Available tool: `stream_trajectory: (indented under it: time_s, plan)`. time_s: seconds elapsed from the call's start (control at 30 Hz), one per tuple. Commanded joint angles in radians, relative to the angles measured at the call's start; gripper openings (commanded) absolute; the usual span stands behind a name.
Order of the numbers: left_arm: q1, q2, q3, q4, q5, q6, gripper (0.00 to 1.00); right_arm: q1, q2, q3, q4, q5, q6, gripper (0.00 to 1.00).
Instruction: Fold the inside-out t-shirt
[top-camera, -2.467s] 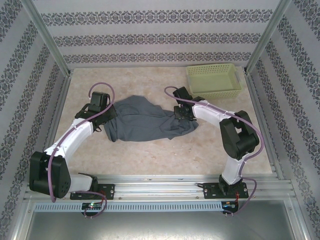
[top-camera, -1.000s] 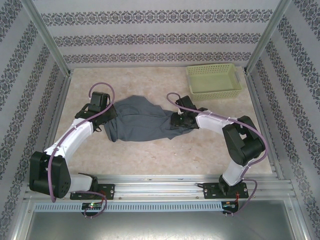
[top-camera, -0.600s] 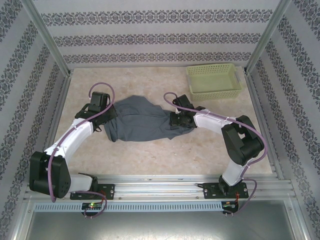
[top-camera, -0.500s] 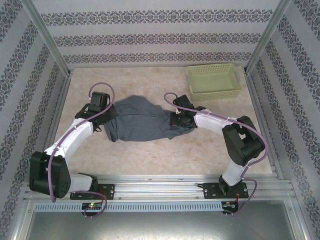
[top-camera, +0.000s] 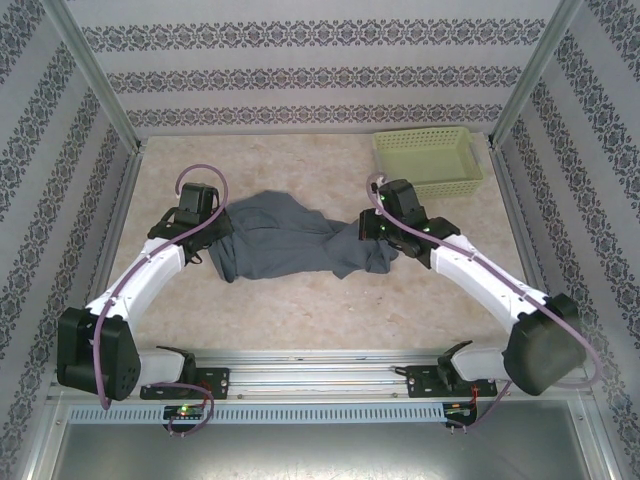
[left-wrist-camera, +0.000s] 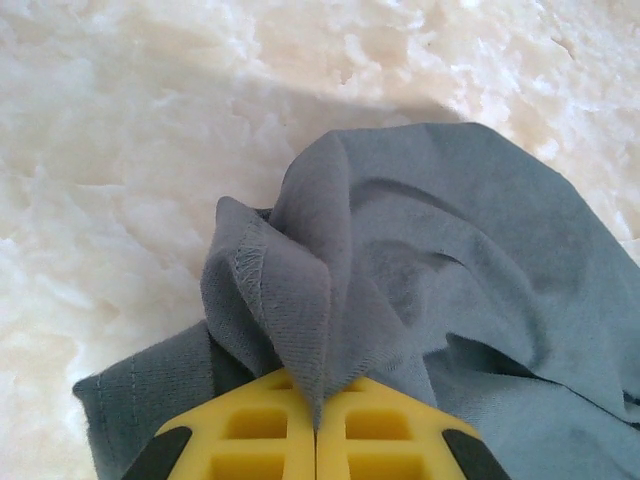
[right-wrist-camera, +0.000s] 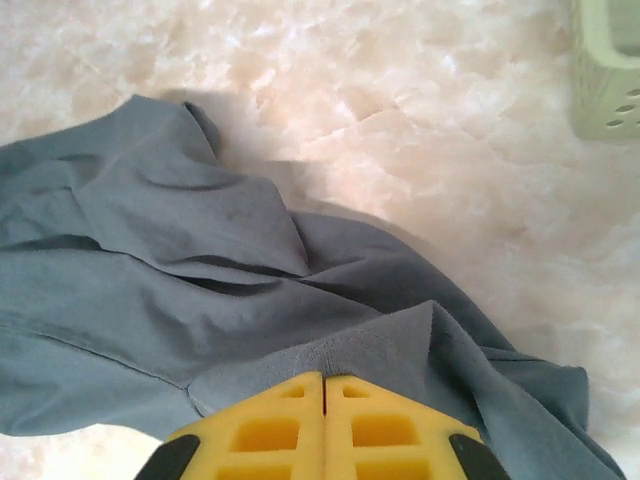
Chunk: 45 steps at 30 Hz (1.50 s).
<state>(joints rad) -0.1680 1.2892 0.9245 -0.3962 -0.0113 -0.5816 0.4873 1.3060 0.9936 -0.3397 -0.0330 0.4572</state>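
Outside the green basket (top-camera: 426, 184), left end effector (left-wrist-camera: 316, 392) clamps the t-shirt and right end effector (right-wrist-camera: 324, 388) is empty above it.

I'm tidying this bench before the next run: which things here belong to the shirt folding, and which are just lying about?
In the job: inside-out t-shirt, left gripper, right gripper, only the left pinching its cloth.
Lying about: light green basket, far right on the table, apart from the shirt.
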Motion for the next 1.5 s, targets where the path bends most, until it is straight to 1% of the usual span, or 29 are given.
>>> stream_trajectory:
  time_s: [0.0,0.1,0.3,0.47,0.57,0.6,0.73,0.83,1.0,1.13,1.27,1.37,1.43,1.47]
  plan:
    - [0.012,-0.025,0.011,-0.002,-0.005,-0.014,0.00,-0.022,-0.027,-0.003,-0.045,-0.005,0.020,0.00]
    - [0.012,-0.019,0.012,-0.006,0.000,-0.012,0.00,-0.030,0.018,-0.025,-0.019,-0.050,0.032,0.00]
    - [0.012,0.005,0.013,-0.003,0.031,-0.014,0.00,-0.029,0.217,-0.019,0.109,-0.133,0.046,0.00]
    - [0.012,0.009,0.019,-0.010,0.026,-0.011,0.00,-0.037,0.379,0.098,0.118,-0.135,0.009,0.00]
    - [0.013,0.007,0.017,-0.013,0.021,-0.011,0.00,-0.044,0.455,0.165,0.118,-0.165,-0.012,0.00]
    - [0.012,0.006,0.016,-0.013,0.022,-0.011,0.00,-0.044,0.471,0.181,0.114,-0.171,-0.015,0.03]
    - [0.012,0.003,0.010,-0.015,0.015,-0.009,0.00,-0.044,0.470,0.177,0.106,-0.174,-0.021,0.27]
    - [0.012,0.002,0.008,-0.014,0.011,-0.007,0.00,-0.044,0.436,0.127,0.103,-0.160,-0.024,0.34]
    - [0.014,0.008,0.008,-0.012,0.010,-0.006,0.00,-0.036,0.371,0.044,0.094,-0.138,-0.019,0.35]
    - [0.014,0.013,0.007,-0.012,0.011,-0.008,0.00,-0.027,0.358,0.019,0.065,-0.109,-0.029,0.36]
    - [0.014,0.009,0.004,-0.010,0.011,-0.010,0.00,-0.026,0.380,0.008,0.077,-0.123,-0.028,0.39]
    - [0.014,0.007,0.007,-0.012,0.015,-0.012,0.00,-0.016,0.399,0.027,0.063,-0.106,-0.033,0.42]
    - [0.015,0.003,0.009,-0.015,0.015,-0.012,0.00,-0.010,0.409,0.037,0.065,-0.108,-0.036,0.42]
    - [0.015,0.002,0.008,-0.015,0.016,-0.012,0.00,-0.011,0.416,0.042,0.065,-0.115,-0.038,0.40]
